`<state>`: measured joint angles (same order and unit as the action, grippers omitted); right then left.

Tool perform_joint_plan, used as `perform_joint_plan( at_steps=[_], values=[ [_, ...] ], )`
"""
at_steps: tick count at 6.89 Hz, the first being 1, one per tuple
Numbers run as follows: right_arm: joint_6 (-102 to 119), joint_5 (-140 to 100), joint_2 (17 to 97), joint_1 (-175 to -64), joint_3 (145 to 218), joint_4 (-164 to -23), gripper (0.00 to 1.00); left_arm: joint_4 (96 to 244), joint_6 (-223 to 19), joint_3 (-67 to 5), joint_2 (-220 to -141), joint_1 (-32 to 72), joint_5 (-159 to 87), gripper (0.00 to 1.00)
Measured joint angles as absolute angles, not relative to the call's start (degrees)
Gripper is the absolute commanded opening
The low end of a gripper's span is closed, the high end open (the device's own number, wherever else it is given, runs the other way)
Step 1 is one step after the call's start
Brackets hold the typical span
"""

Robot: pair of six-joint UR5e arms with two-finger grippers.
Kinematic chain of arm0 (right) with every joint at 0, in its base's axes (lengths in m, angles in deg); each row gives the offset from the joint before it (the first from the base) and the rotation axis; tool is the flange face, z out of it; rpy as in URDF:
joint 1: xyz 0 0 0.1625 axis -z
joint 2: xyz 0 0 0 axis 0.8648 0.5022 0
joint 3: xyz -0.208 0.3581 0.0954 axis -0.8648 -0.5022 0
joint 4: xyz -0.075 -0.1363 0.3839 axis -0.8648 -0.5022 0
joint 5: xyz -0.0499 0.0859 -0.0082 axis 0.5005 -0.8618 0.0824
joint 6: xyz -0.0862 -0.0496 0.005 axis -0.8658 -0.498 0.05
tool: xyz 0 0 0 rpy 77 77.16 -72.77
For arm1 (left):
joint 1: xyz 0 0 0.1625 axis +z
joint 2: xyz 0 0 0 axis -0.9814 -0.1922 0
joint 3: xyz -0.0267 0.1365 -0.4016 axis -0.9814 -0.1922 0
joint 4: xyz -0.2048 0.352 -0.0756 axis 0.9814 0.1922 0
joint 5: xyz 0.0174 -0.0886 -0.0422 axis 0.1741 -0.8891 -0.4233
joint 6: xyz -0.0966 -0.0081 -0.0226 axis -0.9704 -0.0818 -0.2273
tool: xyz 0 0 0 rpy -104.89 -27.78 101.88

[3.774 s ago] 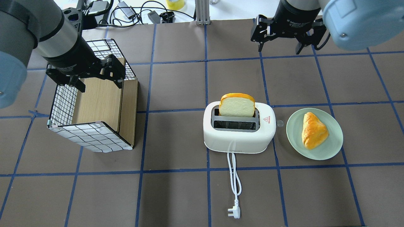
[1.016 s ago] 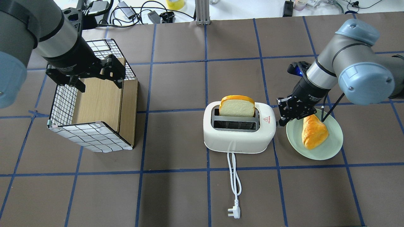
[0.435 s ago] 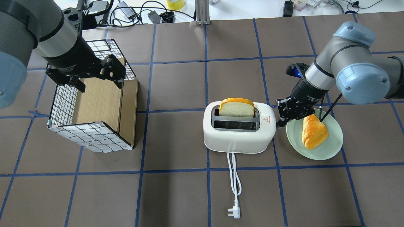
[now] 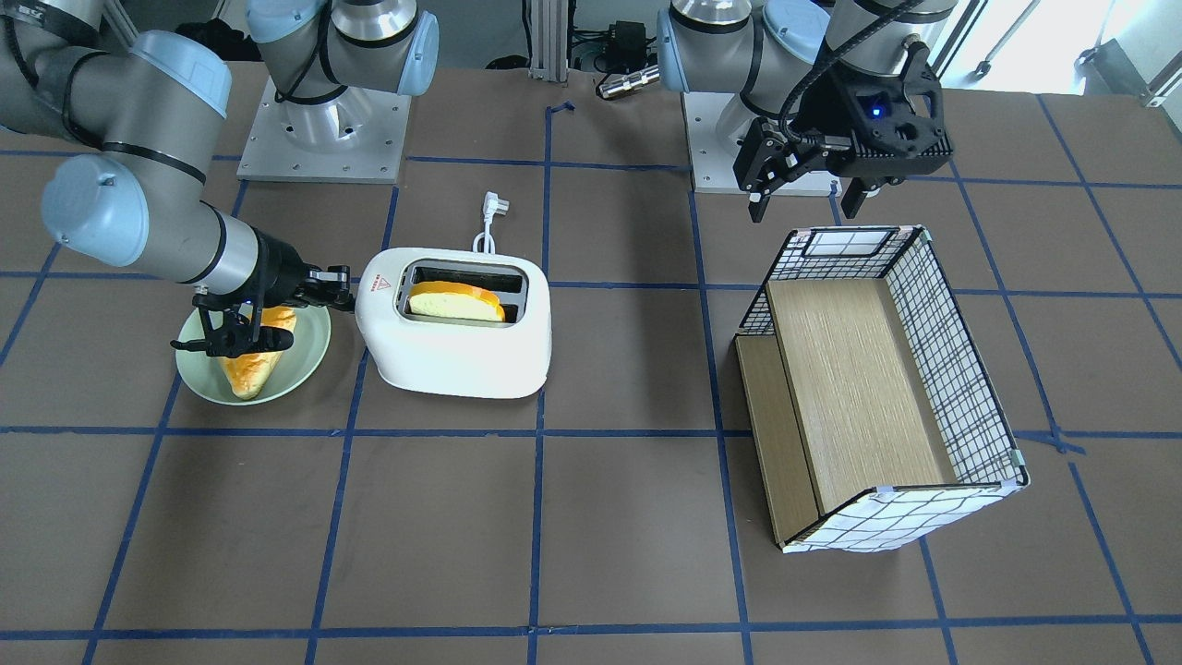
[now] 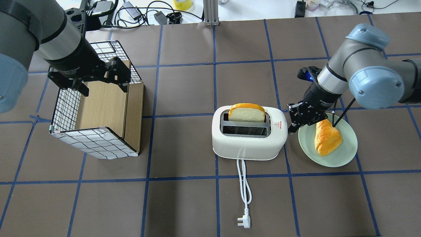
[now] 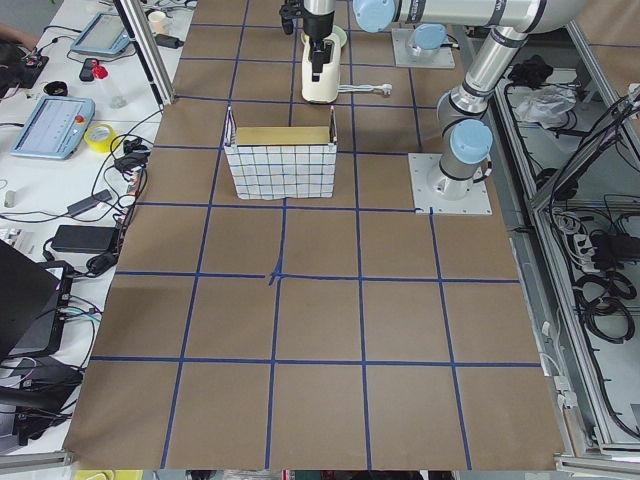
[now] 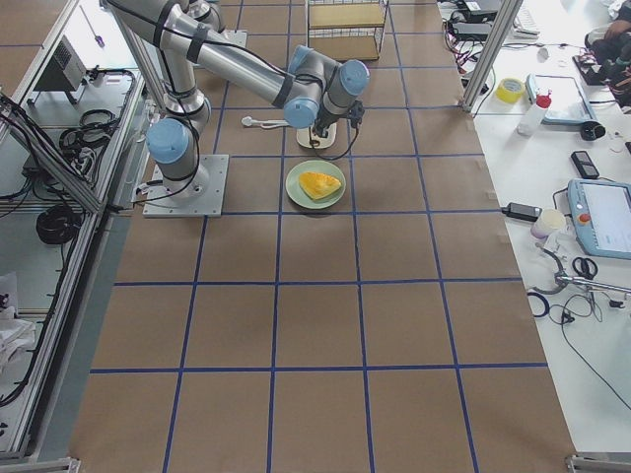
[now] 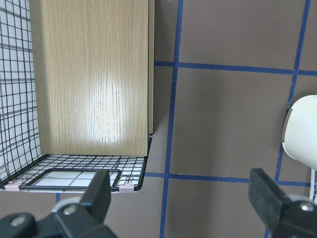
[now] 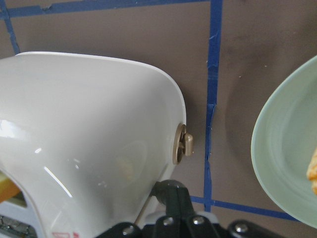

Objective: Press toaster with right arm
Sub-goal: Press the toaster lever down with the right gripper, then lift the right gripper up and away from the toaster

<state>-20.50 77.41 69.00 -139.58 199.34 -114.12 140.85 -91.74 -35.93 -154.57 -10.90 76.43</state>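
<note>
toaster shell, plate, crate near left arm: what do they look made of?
Toaster: glossy white plastic, probably; soft highlights on a moulded curve. Plate: pale green, smooth, low sheen; ceramic or melamine, cannot tell. Crate: black wire grid walls over white lining, wood-grain panels inside, likely laminate.

The toaster [image 5: 248, 144] is white, the plate [image 5: 345, 153] pale green (pastry [image 5: 327, 136] golden-orange).

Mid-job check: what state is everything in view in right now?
toaster: upright, bread slice part-sunk in one slot
plug: unplugged, lying loose
right gripper: jaws shut, tip at toaster's end
left gripper: jaws open, over basket
basket: upright
plate: holding pastry
</note>
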Motion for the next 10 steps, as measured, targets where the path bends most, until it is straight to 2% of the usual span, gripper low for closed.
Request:
perform_joint_plan(
  at_steps=[10],
  values=[
    [-20.61, 77.68, 68.17, -139.31, 200.48, -116.72, 0.0, 140.85, -91.74, -35.93, -154.58, -10.9, 76.44, 1.0]
  ],
)
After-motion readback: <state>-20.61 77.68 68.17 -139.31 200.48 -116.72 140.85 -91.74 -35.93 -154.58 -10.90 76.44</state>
